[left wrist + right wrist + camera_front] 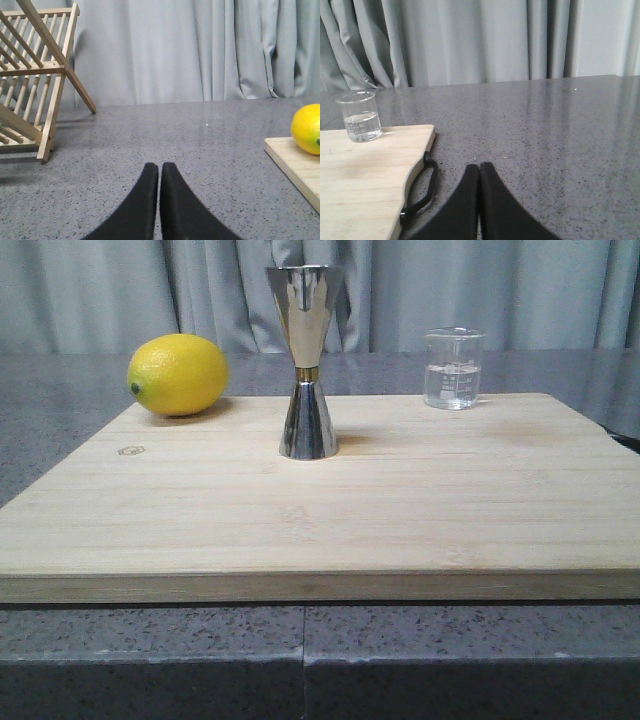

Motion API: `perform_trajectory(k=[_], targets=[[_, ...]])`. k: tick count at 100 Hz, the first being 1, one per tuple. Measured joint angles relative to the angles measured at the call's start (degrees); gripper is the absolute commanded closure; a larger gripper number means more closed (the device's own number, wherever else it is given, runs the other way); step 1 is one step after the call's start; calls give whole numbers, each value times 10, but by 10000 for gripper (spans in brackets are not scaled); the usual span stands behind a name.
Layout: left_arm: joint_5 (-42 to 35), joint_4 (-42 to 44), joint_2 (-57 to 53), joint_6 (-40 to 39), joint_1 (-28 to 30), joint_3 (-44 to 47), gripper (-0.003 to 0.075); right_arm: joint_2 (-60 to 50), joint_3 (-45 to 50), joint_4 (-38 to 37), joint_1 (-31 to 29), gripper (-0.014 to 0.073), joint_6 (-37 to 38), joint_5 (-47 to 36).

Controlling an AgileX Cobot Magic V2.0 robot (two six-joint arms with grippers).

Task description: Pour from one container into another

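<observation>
A small clear glass beaker (453, 368) with white marks and some clear liquid stands at the back right of the wooden board (320, 530); the right wrist view also shows the beaker (359, 116). The tall steel hourglass jigger (306, 362) with a gold waist band stands upright near the board's middle. Neither arm shows in the front view. My left gripper (159, 166) is shut with nothing in it, low over the grey counter, left of the board. My right gripper (479, 166) is shut and empty too, over the counter just right of the board's black handle (422, 187).
A yellow lemon (178, 374) lies at the board's back left corner, seen also as the lemon (308, 128) in the left wrist view. A wooden dish rack (31, 80) stands on the counter farther left. Grey curtains hang behind the speckled stone counter (300, 650).
</observation>
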Motion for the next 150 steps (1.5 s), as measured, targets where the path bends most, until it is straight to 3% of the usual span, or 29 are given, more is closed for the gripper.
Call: perform_trajectory(k=[116, 131, 150], targets=[[-5, 0, 0, 0, 0, 0, 739, 0, 0, 0, 0, 666, 0, -13], [-6, -40, 0, 0, 0, 0, 739, 0, 0, 0, 0, 666, 0, -13], [18, -61, 0, 0, 0, -31, 739, 0, -34, 0, 0, 666, 0, 49]])
